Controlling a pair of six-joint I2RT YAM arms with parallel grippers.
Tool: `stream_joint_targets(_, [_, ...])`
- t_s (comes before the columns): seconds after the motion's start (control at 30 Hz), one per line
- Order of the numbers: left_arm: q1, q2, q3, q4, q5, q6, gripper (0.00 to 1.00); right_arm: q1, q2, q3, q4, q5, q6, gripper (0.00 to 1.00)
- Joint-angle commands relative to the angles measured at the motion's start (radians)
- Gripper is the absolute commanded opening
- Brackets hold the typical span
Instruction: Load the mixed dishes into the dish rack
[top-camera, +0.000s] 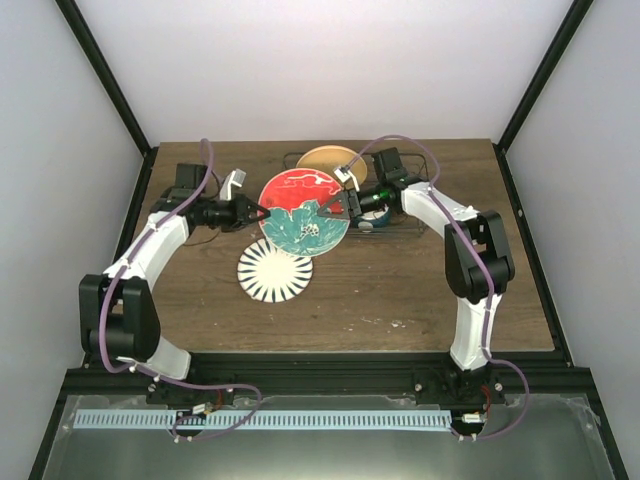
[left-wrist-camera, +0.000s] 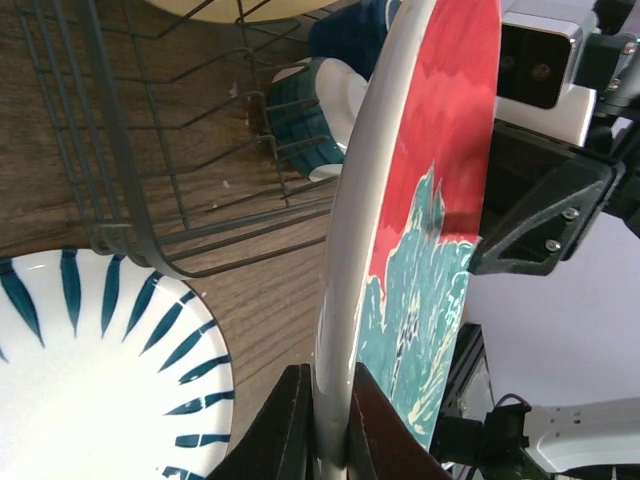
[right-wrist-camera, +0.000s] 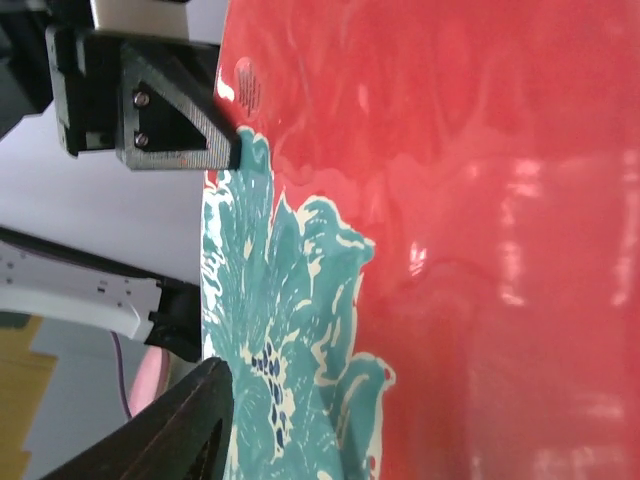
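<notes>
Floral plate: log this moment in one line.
floral plate: held in air | left jaws: shut on its rim | right jaws: at opposite rim, grip unclear

— What are you working on?
— A brown wooden table (top-camera: 400, 290), a few pale specks on it, evenly lit.
— And around you?
— Plain white walls (top-camera: 330, 60) ahead of me and at both sides, black frame posts (top-camera: 105, 75) in the corners, and a pale perforated strip (top-camera: 300, 420) along the near edge.

top external: high, near side, looking down on counter (top-camera: 400, 290)
wrists: close, opposite sides, sharing the floral plate (left-wrist-camera: 440, 150)
</notes>
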Motion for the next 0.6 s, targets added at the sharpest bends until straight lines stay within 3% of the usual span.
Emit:
stream_joint_targets(0.0, [-0.017, -0.006, 0.035, 0.131, 0.127, -0.025, 0.00, 0.020, 0.015, 0.063, -0.006, -0.111, -0.019, 0.43])
stream_joint_targets(0.2, [-0.018, 0.011, 0.040, 0.137, 0.126, -0.020, 0.00, 0.020, 0.024, 0.077, -0.012, -0.141, -0.023, 0.23])
stream_joint_targets(0.33, [-0.018, 0.023, 0.040, 0.137, 0.124, -0.015, 0.00, 0.020, 0.037, 0.102, -0.037, -0.142, -0.036, 0.02])
stream_joint_targets(0.43, [-0.019, 0.028, 0.040, 0.128, 0.111, -0.003, 0.01, 0.020, 0.035, 0.127, -0.043, -0.120, -0.046, 0.01])
stream_joint_targets(0.57, [-0.021, 0.033, 0.044, 0.076, 0.084, 0.040, 0.16, 0.020, 0.025, 0.193, -0.089, -0.034, -0.098, 0.01])
